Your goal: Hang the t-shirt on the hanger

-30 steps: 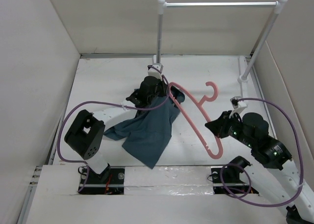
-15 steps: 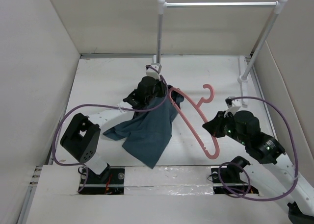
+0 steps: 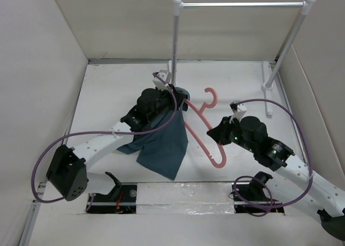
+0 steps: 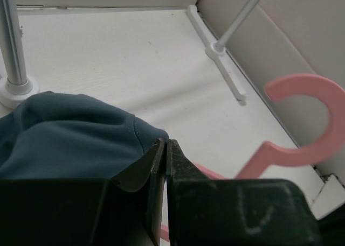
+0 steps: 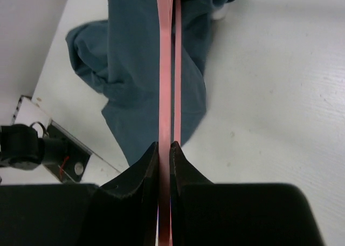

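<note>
The t-shirt (image 3: 161, 143) is pinched at its top edge by the closed left gripper (image 3: 178, 104) and hangs below it. The hanger (image 3: 200, 117) is clamped in the right gripper (image 3: 213, 134), with its long axis aimed at the t-shirt and one tip beside the held edge

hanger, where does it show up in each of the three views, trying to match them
Top external: the hanger runs diagonally across the middle, hook toward the rail and lower end toward the right arm.
Left wrist: its hook and neck show at the right edge, and a strip of its arm at bottom centre beside the jaws.
Right wrist: seen edge-on as two pink bars going straight up from bottom centre.
Shared landmark: the t-shirt, lying against the hanger in all three views.
</note>
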### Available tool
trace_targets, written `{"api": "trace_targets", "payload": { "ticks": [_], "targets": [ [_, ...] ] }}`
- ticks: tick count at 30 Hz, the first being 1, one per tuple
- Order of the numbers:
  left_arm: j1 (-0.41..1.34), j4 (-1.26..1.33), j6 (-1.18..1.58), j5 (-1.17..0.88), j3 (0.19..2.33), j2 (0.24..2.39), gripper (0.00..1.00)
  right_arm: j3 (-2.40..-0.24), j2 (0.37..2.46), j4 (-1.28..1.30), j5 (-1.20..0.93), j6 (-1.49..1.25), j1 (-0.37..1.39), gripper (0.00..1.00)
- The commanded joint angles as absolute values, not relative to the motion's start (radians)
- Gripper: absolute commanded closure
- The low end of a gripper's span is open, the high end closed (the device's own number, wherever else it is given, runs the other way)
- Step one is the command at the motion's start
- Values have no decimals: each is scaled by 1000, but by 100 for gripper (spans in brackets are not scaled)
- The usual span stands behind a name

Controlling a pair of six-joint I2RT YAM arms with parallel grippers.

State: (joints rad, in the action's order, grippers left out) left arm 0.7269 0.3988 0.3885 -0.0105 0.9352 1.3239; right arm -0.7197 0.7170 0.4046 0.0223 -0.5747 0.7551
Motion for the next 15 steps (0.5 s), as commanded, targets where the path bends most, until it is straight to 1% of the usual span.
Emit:
{"api": "trace_targets", "payload": {
  "ticks": [1,4,7,10,15],
  "targets": [
    [729,465,433,-60,914,1195,100,-719,728,174,136,-589,767,100],
    [729,420,426,-11,910,1109,100,-758,744,169,167,-574,776,100],
    [753,364,407,166,926,1043,100,-801,715,231,182,-557,788,100],
    [764,345,391,221,937,1002,100,-838,634,302,161,-551,798,100],
    [764,337,379,242,985,999,100,-883,525,386,112,-568,798,100]
  ]
}}
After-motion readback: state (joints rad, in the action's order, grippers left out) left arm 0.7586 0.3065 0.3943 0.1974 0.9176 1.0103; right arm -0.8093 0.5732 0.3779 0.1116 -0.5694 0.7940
